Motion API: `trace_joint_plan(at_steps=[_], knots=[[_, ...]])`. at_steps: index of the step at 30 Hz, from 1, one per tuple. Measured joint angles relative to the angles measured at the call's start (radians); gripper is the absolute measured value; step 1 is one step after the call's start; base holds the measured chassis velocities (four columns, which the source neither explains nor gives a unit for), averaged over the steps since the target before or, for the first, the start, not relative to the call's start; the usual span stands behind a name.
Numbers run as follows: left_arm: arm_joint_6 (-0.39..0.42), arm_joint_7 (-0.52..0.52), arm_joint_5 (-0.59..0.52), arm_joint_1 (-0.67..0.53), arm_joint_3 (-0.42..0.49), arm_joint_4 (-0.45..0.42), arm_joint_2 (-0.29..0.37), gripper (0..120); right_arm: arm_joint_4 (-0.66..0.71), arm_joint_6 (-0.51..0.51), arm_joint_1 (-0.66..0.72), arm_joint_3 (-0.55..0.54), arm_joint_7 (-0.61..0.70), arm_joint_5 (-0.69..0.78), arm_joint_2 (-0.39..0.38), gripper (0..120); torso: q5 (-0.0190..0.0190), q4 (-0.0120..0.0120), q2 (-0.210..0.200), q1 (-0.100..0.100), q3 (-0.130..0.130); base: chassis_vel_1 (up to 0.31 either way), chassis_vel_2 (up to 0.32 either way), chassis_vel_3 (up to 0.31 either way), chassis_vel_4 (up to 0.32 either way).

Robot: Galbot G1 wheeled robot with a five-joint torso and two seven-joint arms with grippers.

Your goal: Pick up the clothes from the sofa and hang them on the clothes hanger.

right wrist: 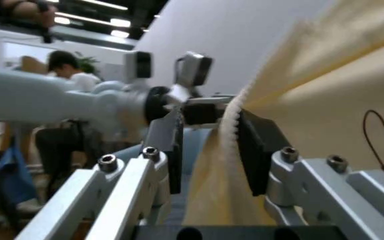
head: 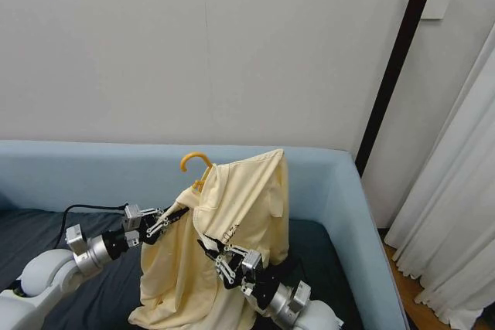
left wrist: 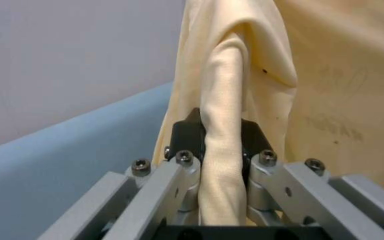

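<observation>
1. While it hangs in the air above the blue sofa (head: 77,168), the pale yellow shirt (head: 240,206) is draped over an orange hanger (head: 195,161), whose hook pokes out at the top.
2. The left hand (head: 179,210) is clamped on a rolled fold of cloth near the hook. The right hand (head: 210,250), lower down, is letting go of a ribbed edge.
3. Seating the shirt well likely calls for firm grips, cloth spread evenly across the hanger, and a free hook.

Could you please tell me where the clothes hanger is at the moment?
In the head view, the clothes hanger sits near centre, its orange hook rising from the cream shirt, just above the left hand, before the blue sofa back.
</observation>
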Motion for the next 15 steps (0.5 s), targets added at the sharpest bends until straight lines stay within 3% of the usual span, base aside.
trace_joint_plan(at_steps=[2, 3, 6, 10, 15], knots=[[0.001, 0.001, -0.001, -0.021, 0.003, 0.019, 0.020, 7, -0.019, 0.025, -0.007, -0.001, -0.143, 0.007, -0.023, 39, 0.0000, -0.0002, 0.000, 0.000, 0.000, 0.000, 0.000, 0.000, 0.000], [0.001, 0.001, -0.001, -0.021, 0.003, 0.019, 0.020, 7, -0.019, 0.025, -0.007, -0.001, -0.143, 0.007, -0.023, 39, 0.0000, -0.0002, 0.000, 0.000, 0.000, 0.000, 0.000, 0.000, 0.000], [0.008, 0.015, -0.009, -0.040, 0.005, 0.038, 0.054, 7, -0.036, 0.033, -0.015, 0.026, -0.267, -0.005, -0.038, 54, 0.0000, -0.0004, 0.000, 0.000, 0.000, 0.000, 0.000, 0.000, 0.000], [0.010, 0.039, -0.012, -0.046, 0.001, 0.060, 0.090, 7, -0.019, 0.028, -0.011, 0.055, -0.265, 0.014, -0.040, 68, 0.0001, -0.0003, 0.000, 0.000, 0.000, 0.000, 0.000, 0.000, 0.000], [0.013, 0.050, -0.025, -0.037, -0.011, 0.055, 0.110, 7, 0.014, -0.029, 0.011, 0.079, -0.113, -0.029, -0.037, 85, 0.0001, 0.0001, 0.000, 0.000, 0.000, 0.000, 0.000, 0.000, 0.000]])
